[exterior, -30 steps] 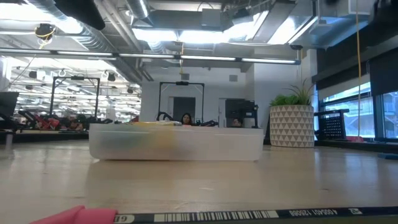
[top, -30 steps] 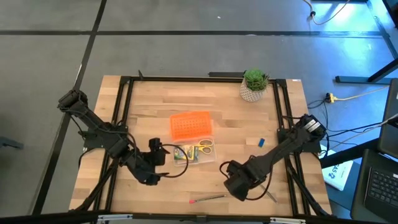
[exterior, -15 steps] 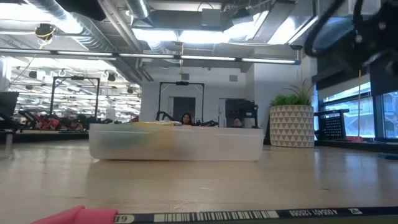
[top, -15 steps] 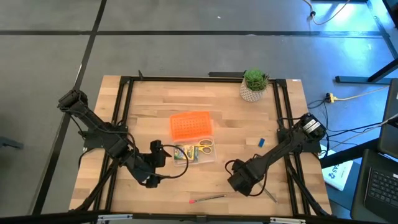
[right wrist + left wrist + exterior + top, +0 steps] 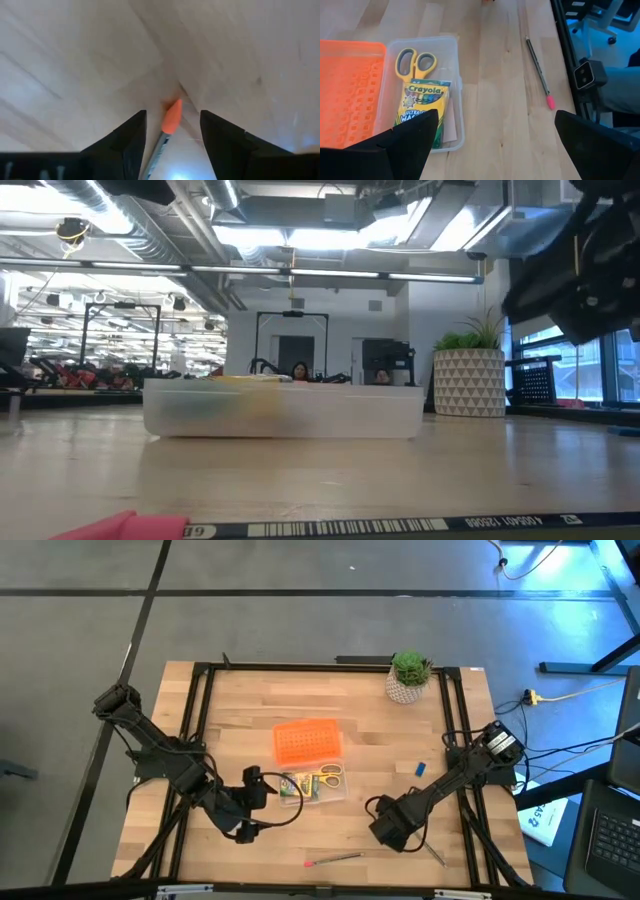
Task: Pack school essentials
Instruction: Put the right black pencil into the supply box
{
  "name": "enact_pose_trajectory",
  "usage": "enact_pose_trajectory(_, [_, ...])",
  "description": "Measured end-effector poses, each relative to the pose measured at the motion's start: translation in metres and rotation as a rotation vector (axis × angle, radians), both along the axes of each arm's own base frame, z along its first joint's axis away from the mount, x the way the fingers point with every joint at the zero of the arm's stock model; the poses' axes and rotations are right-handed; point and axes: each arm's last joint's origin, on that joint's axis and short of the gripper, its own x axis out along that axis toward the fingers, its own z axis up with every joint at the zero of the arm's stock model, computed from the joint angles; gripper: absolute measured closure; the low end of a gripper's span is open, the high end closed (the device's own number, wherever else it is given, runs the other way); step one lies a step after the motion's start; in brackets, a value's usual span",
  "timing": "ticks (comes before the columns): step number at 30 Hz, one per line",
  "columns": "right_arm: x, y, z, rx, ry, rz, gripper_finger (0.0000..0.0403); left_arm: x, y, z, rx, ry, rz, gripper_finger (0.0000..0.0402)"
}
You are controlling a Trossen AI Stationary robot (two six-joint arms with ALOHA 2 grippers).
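The right end effector had been shifted slightly rightward along the bench's near edge and was narrowed around a pencil, not yet clamped; a pick-up seemed imminent. The pencil's orange tip pointed away from the wrist, long axis between the jaws. The left end effector stood wide open and empty beside the case.

The left arm reached in from the table's left edge, its wrist bent low, and the left gripper hung with its fingers spread wide and empty. The right arm stretched diagonally from the right edge toward the front. The right gripper pointed downward, its fingers partly apart.
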Motion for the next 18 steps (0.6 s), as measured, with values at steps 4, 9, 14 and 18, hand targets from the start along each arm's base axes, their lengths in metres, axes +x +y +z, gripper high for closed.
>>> enact_pose_trajectory(4, [-0.0033,-0.0024,-0.0041,-0.008,0.014,0.007,0.0223,0.0003,-0.0003,0.0004,-0.004,-0.005,0.000,0.0007])
enact_pose_trajectory(9, [-0.0057,-0.0037,-0.0086,0.025,0.013,0.019,0.0225,0.0003,-0.0003,0.0004,-0.004,-0.005,0.000,0.0007])
enact_pose_trajectory(14, [-0.0048,-0.0033,-0.0092,0.038,-0.003,0.069,0.0225,0.0005,-0.0001,0.0004,-0.004,-0.005,0.001,0.0007])
enact_pose_trajectory(18, [-0.0049,-0.0032,-0.0095,0.036,-0.002,0.070,0.0225,0.0005,-0.0001,0.0004,-0.004,-0.005,0.001,0.0007])
